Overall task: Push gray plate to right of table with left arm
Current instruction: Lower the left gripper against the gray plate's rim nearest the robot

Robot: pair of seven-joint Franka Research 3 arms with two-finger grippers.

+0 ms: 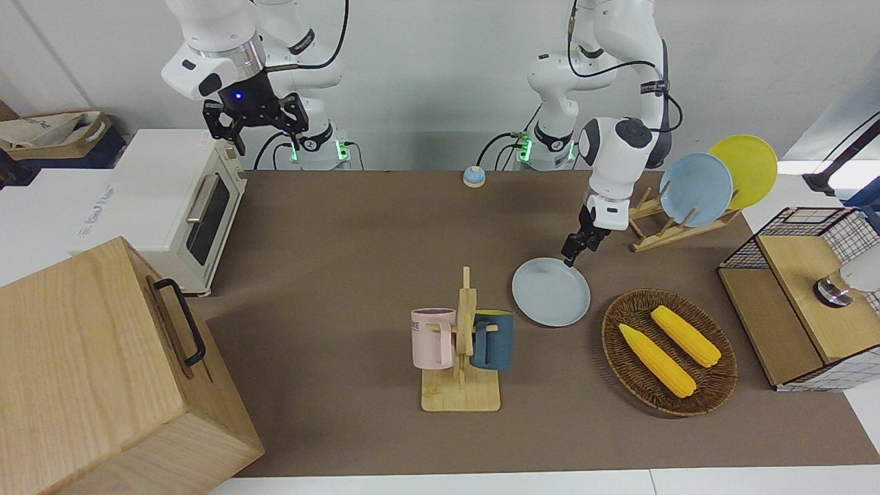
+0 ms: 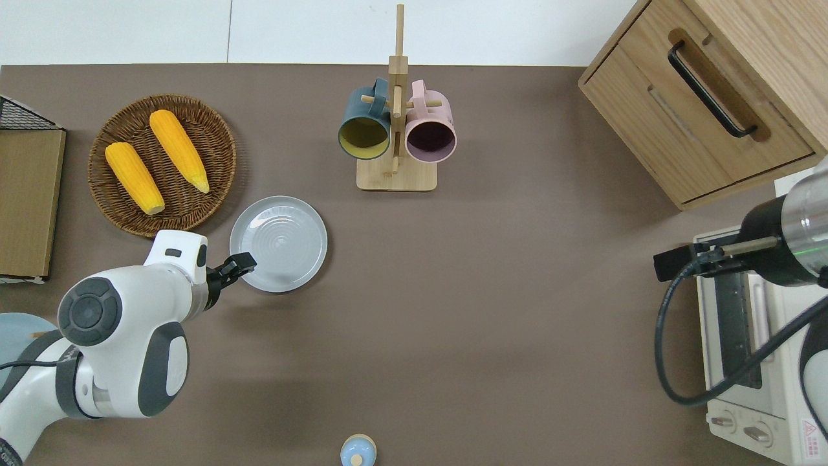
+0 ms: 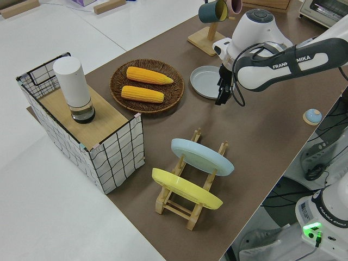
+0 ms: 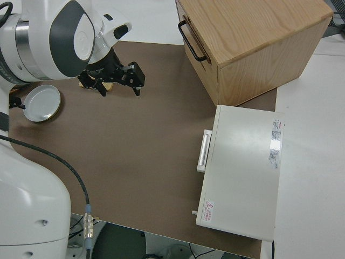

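The gray plate (image 1: 551,291) (image 2: 279,243) (image 3: 205,81) (image 4: 43,102) lies flat on the brown table (image 1: 344,275), between a mug rack and a wicker basket. My left gripper (image 1: 569,260) (image 2: 246,262) (image 3: 219,99) is low at the plate's rim, on the edge nearer to the robots and toward the left arm's end. Its fingers are wide apart, holding nothing, and the tip seems to touch the rim. The right arm is parked, its gripper (image 1: 258,127) (image 4: 116,81) open and empty.
A wooden mug rack (image 1: 460,337) (image 2: 396,129) with a pink and a dark blue mug stands just farther from the robots than the plate. A basket (image 1: 612,330) holds two corn cobs. A dish rack (image 1: 672,232), wire box (image 1: 797,302), toaster oven (image 1: 199,206), wooden drawer box (image 1: 89,371) and bell (image 1: 474,177) stand around.
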